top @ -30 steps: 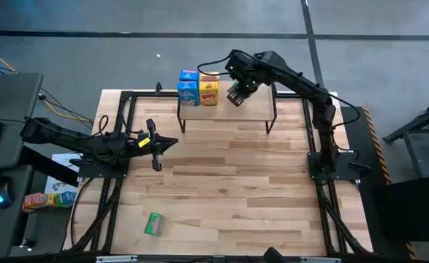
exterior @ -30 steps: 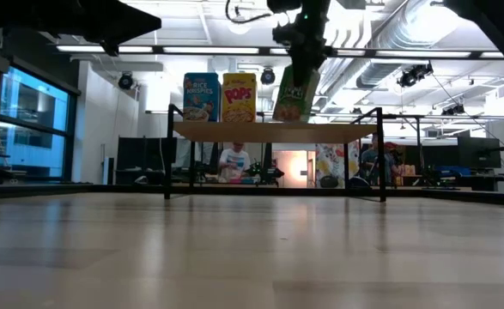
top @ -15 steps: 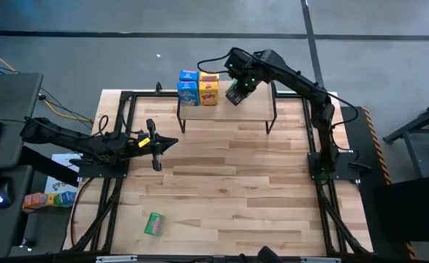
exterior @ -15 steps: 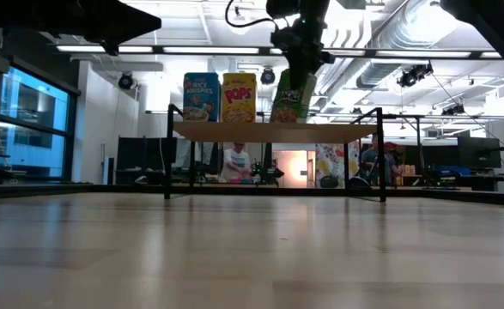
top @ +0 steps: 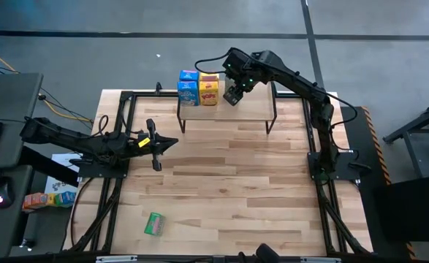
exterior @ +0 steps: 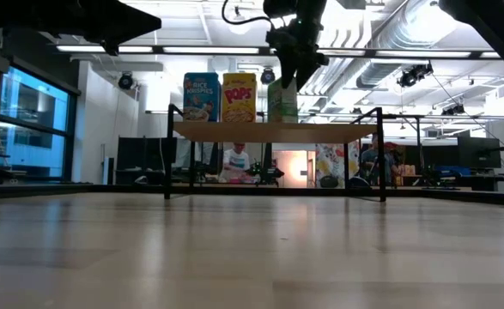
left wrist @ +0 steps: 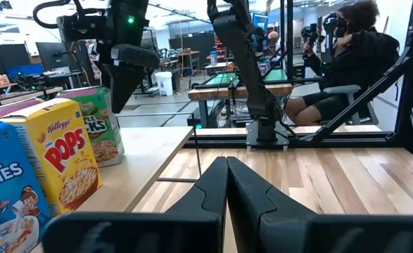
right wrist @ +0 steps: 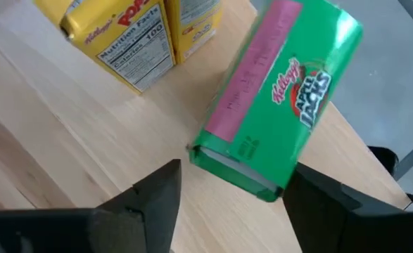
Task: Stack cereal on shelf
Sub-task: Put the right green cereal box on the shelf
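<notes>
Since a second ago my right jaws (exterior: 291,70) have set the green box (exterior: 282,100) upright on the shelf (exterior: 320,131), at 3 o'clock of the yellow box (exterior: 239,97); they're now open astride it, so I'd lift straight up, while my left jaws (top: 156,143) wait closed, empty.

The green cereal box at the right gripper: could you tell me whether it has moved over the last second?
Yes. The green cereal box shifted toward the yellow box and went from tilted to upright on the shelf, with the right gripper open above it.
</notes>
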You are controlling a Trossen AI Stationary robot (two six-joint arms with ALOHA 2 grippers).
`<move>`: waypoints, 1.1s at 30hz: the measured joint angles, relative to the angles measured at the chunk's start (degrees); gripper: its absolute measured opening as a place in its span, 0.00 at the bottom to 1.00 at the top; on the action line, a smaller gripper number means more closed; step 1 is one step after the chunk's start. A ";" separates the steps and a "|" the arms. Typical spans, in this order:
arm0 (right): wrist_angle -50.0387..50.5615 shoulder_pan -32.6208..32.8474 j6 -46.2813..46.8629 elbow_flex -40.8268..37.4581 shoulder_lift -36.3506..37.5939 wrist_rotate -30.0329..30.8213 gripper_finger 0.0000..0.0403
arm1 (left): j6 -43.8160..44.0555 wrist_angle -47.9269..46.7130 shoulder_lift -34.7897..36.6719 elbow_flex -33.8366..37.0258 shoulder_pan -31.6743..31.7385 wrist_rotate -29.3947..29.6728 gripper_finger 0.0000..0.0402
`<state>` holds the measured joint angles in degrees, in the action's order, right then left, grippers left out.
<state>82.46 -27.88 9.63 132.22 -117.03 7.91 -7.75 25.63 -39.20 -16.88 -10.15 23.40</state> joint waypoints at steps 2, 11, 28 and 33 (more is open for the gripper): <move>-0.09 0.00 -1.10 0.00 0.00 0.04 0.54 | 0.00 -0.02 0.00 0.00 0.00 0.00 0.00; 2.77 0.00 -3.68 0.72 0.00 0.49 0.55 | 0.00 -0.10 -0.02 0.00 0.00 -0.01 0.00; 7.25 2.85 -2.49 0.78 4.66 2.72 0.54 | -1.51 -0.17 -0.02 0.00 0.00 0.11 0.00; 7.21 5.53 -3.58 -5.69 5.08 3.30 0.44 | -1.51 -0.94 0.00 0.00 0.00 0.13 0.00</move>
<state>89.67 -22.35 6.04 126.53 -111.95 11.21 -9.26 24.69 -39.20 -16.88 -10.15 23.53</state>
